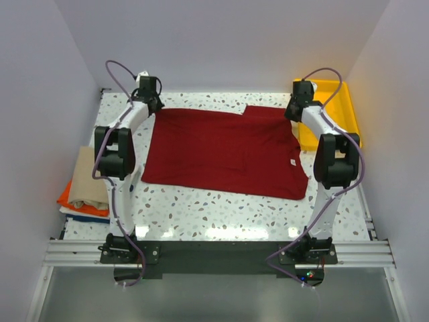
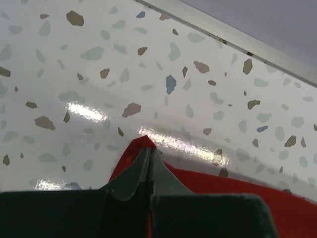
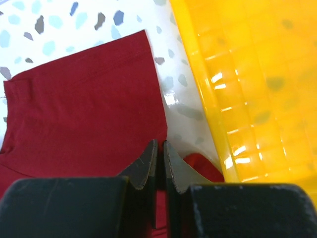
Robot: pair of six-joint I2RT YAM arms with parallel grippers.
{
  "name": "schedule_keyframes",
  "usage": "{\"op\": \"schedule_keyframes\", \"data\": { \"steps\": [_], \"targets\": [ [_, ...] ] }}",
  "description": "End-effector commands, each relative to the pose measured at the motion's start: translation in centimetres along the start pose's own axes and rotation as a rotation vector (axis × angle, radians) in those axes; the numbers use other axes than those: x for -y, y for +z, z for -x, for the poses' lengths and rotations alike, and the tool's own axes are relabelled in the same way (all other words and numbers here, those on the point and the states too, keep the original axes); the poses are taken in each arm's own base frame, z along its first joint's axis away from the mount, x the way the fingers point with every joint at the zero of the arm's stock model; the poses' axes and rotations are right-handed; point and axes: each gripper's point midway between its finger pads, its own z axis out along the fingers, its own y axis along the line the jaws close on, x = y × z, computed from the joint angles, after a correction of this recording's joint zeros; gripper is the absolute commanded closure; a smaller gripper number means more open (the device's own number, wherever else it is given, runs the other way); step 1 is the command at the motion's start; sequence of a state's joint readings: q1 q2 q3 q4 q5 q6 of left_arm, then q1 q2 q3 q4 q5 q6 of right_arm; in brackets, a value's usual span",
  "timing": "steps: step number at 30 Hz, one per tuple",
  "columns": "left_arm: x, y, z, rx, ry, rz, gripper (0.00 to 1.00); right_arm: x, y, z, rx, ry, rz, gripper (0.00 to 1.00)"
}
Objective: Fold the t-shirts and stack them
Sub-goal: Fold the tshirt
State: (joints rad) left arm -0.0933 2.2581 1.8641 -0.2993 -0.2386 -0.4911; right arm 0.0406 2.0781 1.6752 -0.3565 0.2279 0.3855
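Dark red tee [image 1: 224,151] partly on surface [image 1: 221,208], far edge held up, not folded yet. L tool [image 2: 149,151] clamped on far-left corner. R tool [image 3: 158,148] narrow, looks nipped on edge by yellow tray [image 3: 257,89]. Tan/orange/blue stack [image 1: 84,188] done at left; red fold + stacking left.

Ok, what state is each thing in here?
dark red t-shirt: near part on the table, far edge held up, gripped at its two far ends.
left gripper: shut on the shirt's far-left corner.
right gripper: shut on the shirt's far-right edge, beside the yellow tray.
folded shirts: stacked at the table's left edge, tan on top.
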Motion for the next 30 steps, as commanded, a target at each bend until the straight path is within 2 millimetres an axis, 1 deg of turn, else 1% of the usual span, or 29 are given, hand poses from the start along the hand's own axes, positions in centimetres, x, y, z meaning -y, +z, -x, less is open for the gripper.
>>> {"op": "schedule_keyframes", "data": {
  "steps": [1,6,7,8,9,10,11,12,13,14,15,16,17,19,20,22,28,29,30],
  "targets": [
    [0.0,-2.8,3.6,0.082,-0.055,-0.039,1.0,1.2,-3.0,3.1,0.099,0.044,-0.025,1.0],
    [-0.8,-4.4,2.8,0.069,-0.083,-0.044,1.0,2.4,-4.9,1.9,0.09,0.065,-0.037,1.0],
    [-0.9,-5.1,3.1,0.078,-0.089,-0.047,1.0,2.8,-4.9,1.0,0.073,0.069,-0.048,1.0],
    [-1.3,-5.2,2.1,0.06,-0.094,-0.04,1.0,2.9,-5.7,1.2,0.085,0.077,-0.047,1.0],
    [-1.4,-5.4,1.8,0.054,-0.096,-0.041,1.0,3.1,-6.0,1.0,0.083,0.085,-0.049,1.0],
    [-1.5,-6.1,2.2,0.066,-0.103,-0.046,1.0,3.5,-6.1,0.0,0.064,0.083,-0.06,1.0],
    [-2.0,-6.2,1.1,0.045,-0.106,-0.035,1.0,3.7,-6.3,-0.3,0.06,0.086,-0.062,1.0],
    [-2.2,-6.3,0.7,0.036,-0.107,-0.032,1.0,3.8,-6.9,-0.2,0.067,0.099,-0.06,1.0],
    [-2.3,-6.6,0.5,0.033,-0.109,-0.032,1.0,4.0,-7.1,-0.6,0.061,0.101,-0.063,1.0],
    [-2.8,-6.9,-0.2,0.018,-0.116,-0.024,1.0,4.3,-7.1,-1.7,0.039,0.1,-0.068,1.0],
    [-3.0,-7.1,-0.7,0.008,-0.118,-0.02,1.0,4.4,-7.5,-1.8,0.042,0.106,-0.064,1.0],
    [-3.0,-7.7,-0.7,0.011,-0.124,-0.024,1.0,4.7,-7.5,-2.8,0.024,0.107,-0.07,1.0],
    [-3.6,-7.7,-1.9,-0.01,-0.123,-0.011,1.0,4.8,-7.7,-3.1,0.022,0.112,-0.072,1.0],
    [-4.2,-8.3,-2.2,-0.012,-0.128,0.001,1.0,5.1,-8.1,-4.0,0.011,0.112,-0.067,1.0],
    [-4.8,-8.3,-3.0,-0.026,-0.132,0.015,1.0,5.1,-8.2,-4.2,0.008,0.113,-0.063,1.0],
    [-5.6,-8.7,-3.6,-0.039,-0.139,0.024,1.0,5.3,-8.5,-4.9,0.002,0.115,-0.059,1.0],
    [-6.7,-9.8,-4.4,-0.054,-0.172,0.047,1.0,5.8,-8.9,-6.6,-0.022,0.117,-0.055,1.0],
    [-6.9,-9.9,-4.8,-0.062,-0.179,0.05,1.0,5.8,-9.1,-6.6,-0.021,0.121,-0.05,1.0],
    [-7.0,-10.1,-4.9,-0.063,-0.187,0.05,1.0,5.8,-9.2,-6.7,-0.019,0.122,-0.047,1.0]
  ]
}}
